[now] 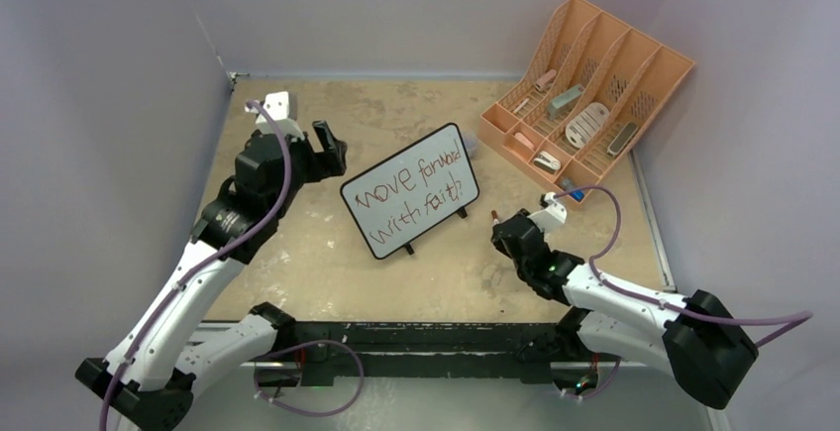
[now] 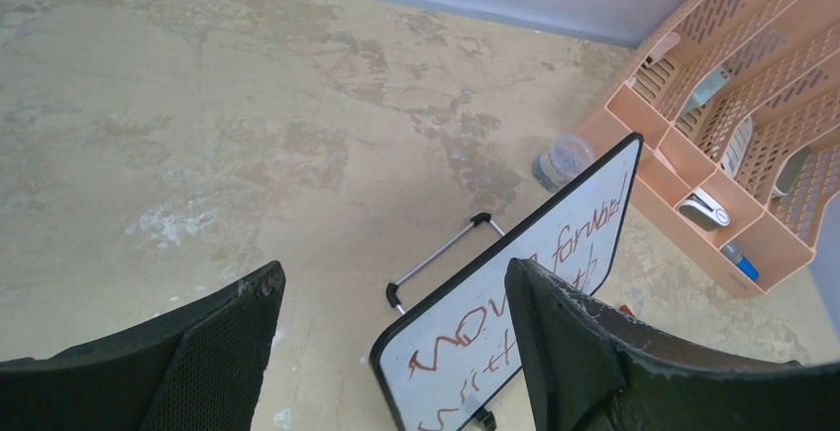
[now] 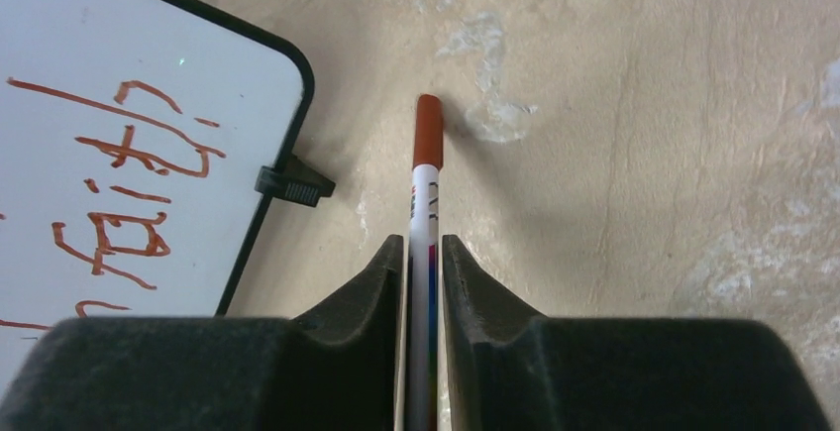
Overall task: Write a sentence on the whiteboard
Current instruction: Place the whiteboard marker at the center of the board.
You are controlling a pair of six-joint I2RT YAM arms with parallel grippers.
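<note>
The whiteboard (image 1: 410,189) stands mid-way across the desk (image 1: 317,253) reading "Move forward with faith" in red, so the writing looks done (only stowing the marker (image 3: 427,144) may remain). My right claw (image 3: 424,253), at the board's 4 o'clock, is clenched on the marker; my left claw (image 2: 394,282), at 9 o'clock, gapes empty. The desk is worn and tan within pale walls, with a peach organizer (image 1: 594,84) at 1 o'clock.

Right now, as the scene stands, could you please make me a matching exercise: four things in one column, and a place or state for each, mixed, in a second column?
Things:
1. whiteboard
2. marker
3. left gripper
4. organizer

Places or states:
A. open, holding nothing
B. at the far right of the table
C. bears red handwriting
D. pinched in the right gripper

Pairs: 1-C, 2-D, 3-A, 4-B
</note>
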